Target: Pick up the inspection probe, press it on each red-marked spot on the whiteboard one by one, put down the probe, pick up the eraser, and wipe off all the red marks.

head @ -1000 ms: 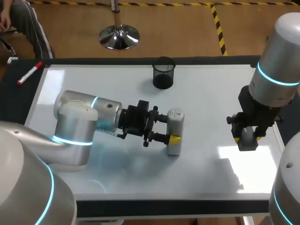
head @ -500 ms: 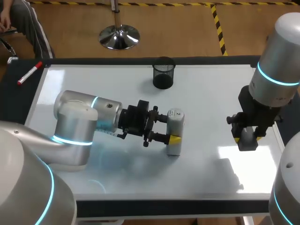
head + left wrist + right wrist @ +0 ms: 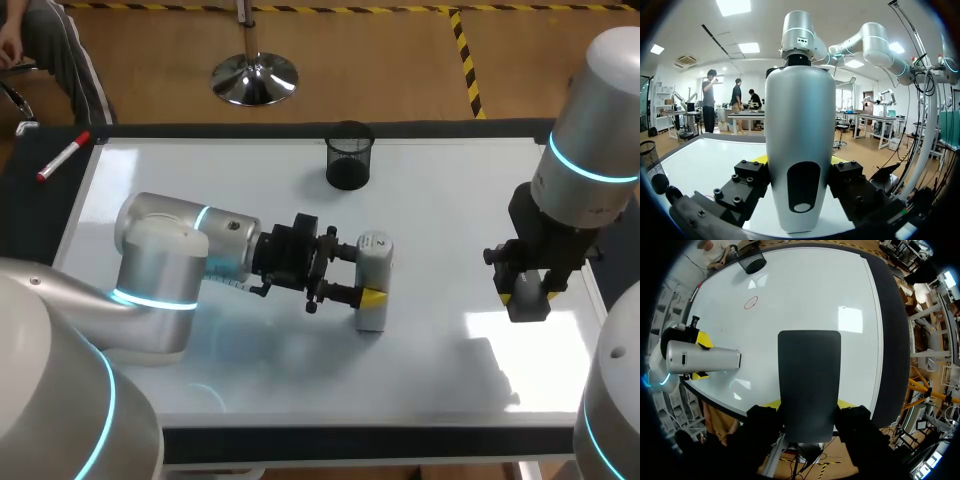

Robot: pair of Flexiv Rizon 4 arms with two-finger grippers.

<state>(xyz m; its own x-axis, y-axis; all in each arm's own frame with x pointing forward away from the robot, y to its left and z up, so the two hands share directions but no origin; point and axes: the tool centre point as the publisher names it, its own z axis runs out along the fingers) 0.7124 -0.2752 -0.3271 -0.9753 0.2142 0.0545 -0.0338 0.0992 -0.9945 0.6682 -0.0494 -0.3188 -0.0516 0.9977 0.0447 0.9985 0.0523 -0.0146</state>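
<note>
Upright over the middle of the whiteboard [image 3: 430, 230], the inspection probe [image 3: 372, 280] is being held by the left arm's jaws. It is a silver-grey body with a dark oval window facing the left wrist camera [image 3: 800, 150]. The jaws are closing on it from two sides, a yellow tip showing at each flank. Its long axis is running up and down, with the labelled end pointing up. Whether it is touching the board I cannot tell. The left arm [image 3: 160, 270] is reaching in low from the left and stretching across the left half of the board.

A red mark [image 3: 750, 302], a small oval outline, is sitting on the whiteboard [image 3: 805, 295] between the probe [image 3: 702, 359] and the mesh cup [image 3: 751, 261], apart from both.

Well to the right, the eraser [image 3: 527, 298], a dark flat block, is hanging over the board close to its right edge. The right arm's jaws are gripping it from both sides, yellow showing beside it in the right wrist view [image 3: 809, 382].

The black mesh cup [image 3: 348, 156] is standing upright at the far edge of the board, near the middle. A red-capped marker [image 3: 63, 157] is lying on the dark counter [image 3: 30, 210] just off the board's far left corner.
</note>
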